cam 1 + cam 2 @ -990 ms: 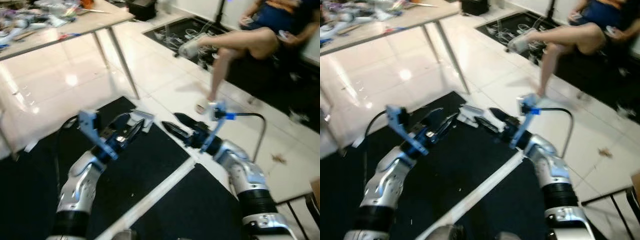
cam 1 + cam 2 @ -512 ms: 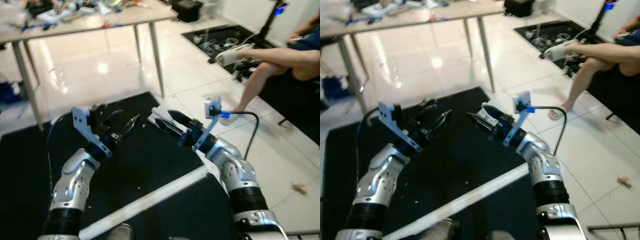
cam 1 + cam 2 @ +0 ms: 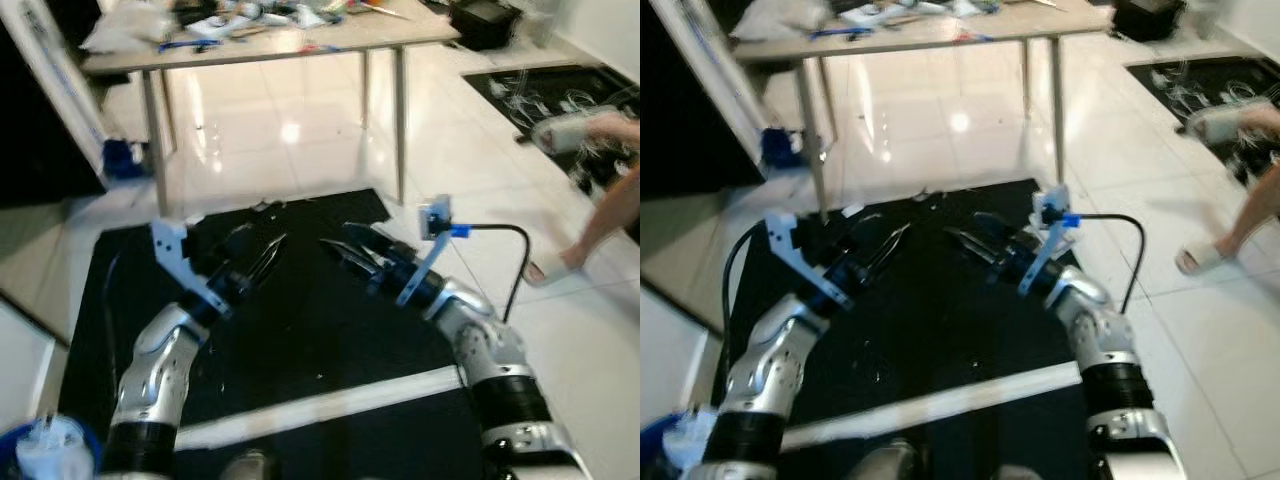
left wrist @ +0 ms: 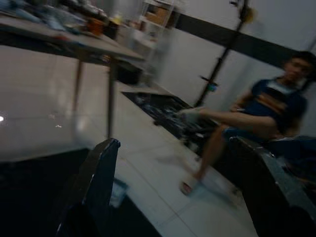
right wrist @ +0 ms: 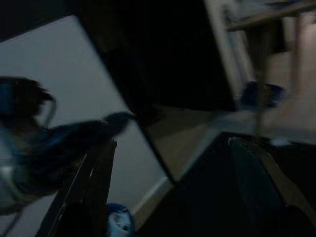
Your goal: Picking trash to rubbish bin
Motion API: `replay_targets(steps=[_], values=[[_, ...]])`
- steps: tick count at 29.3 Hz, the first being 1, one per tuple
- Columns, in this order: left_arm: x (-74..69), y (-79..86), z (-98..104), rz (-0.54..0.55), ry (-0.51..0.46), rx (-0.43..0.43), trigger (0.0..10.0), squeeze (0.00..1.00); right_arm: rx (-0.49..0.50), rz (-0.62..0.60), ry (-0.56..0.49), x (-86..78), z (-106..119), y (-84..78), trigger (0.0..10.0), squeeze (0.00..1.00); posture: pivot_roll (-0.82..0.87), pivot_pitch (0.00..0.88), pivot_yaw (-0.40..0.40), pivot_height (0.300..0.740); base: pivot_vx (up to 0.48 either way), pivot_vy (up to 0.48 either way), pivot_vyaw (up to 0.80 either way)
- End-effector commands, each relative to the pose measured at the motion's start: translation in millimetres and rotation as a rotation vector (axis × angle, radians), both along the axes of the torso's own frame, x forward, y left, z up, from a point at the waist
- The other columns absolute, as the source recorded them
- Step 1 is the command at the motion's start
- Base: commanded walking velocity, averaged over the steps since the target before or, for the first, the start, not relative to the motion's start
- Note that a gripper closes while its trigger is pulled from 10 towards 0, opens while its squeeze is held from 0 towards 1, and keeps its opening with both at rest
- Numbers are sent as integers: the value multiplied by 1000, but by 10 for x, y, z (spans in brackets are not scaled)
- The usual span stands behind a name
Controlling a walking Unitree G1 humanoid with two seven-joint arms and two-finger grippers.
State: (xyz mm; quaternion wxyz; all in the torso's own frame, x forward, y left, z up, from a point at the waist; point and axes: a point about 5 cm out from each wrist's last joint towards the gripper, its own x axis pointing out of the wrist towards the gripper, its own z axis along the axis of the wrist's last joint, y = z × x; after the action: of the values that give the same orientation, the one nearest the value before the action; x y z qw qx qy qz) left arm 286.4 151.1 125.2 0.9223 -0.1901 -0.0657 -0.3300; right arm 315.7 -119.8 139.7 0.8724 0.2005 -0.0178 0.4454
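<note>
Both grippers are held out in front over the black mat (image 3: 300, 330), left gripper (image 3: 262, 258) and right gripper (image 3: 345, 250), each with its 2 fingers spread apart and nothing between them; the wrist views confirm wide gaps on both. Trash candidates: small white scraps (image 3: 262, 206) at the mat's far edge near the table (image 3: 300, 45) legs, hard to identify through blur. A blue bin (image 3: 50, 450) with something white in it sits at the robot's lower left, well apart from the scraps. Risks, as judgement: views are smeared, so the robot looks to be turning, and a reach made now could miss the small flat scraps or scrape fingertips on the mat. A white strip (image 3: 320, 405) crosses the mat near the feet, a possible trip or snag. A person's foot (image 3: 548, 268) in a sandal is on the tile to the right, near the right arm's cable (image 3: 505, 245); swinging that arm could hit it. The table legs are close to the scraps, so collision is possible when bending in.
</note>
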Motion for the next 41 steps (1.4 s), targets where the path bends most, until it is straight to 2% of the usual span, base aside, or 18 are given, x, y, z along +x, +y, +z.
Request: replay_targets(steps=[1,13,23,24,25,27,30,31,35,41], values=[[-22,-15,-48,-4,13,13,10000,0,-11,-10,30,-21,-74,-42,10000,0,53,0,-27,740,0,0,769],[-24,-10,-59,4,11,13,10000,0,7,-18,33,-17,-73,-53,10000,0,53,0,-27,740,0,0,733],[-27,-10,-66,-1,10,3,10000,0,22,-55,41,-4,-77,-79,10000,0,53,0,-27,740,0,0,0],[-28,-8,-70,1,9,4,10000,0,23,-138,54,27,-87,-132,10000,0,56,0,-31,740,0,0,0],[-28,-8,-70,1,9,4,10000,0,23,-138,54,27,-87,-132,10000,0,56,0,-31,740,0,0,0],[-28,6,-68,17,0,14,10000,0,-1,-282,87,83,-119,-222,10000,0,59,0,-33,740,0,0,0],[-7,74,-76,125,-9,70,10000,0,-111,-466,97,122,-140,-330,10000,0,56,0,-32,740,0,0,0],[17,126,-91,211,-1,111,10000,0,-152,-542,100,122,-147,-373,10000,0,56,0,-32,740,0,0,0],[20,152,-96,263,-20,165,10000,0,-163,-594,107,126,-159,-399,10000,0,49,0,-30,740,0,0,0],[18,138,-110,275,-28,157,10000,0,-199,-648,105,178,-164,-424,10000,0,44,0,-35,740,0,0,0]])
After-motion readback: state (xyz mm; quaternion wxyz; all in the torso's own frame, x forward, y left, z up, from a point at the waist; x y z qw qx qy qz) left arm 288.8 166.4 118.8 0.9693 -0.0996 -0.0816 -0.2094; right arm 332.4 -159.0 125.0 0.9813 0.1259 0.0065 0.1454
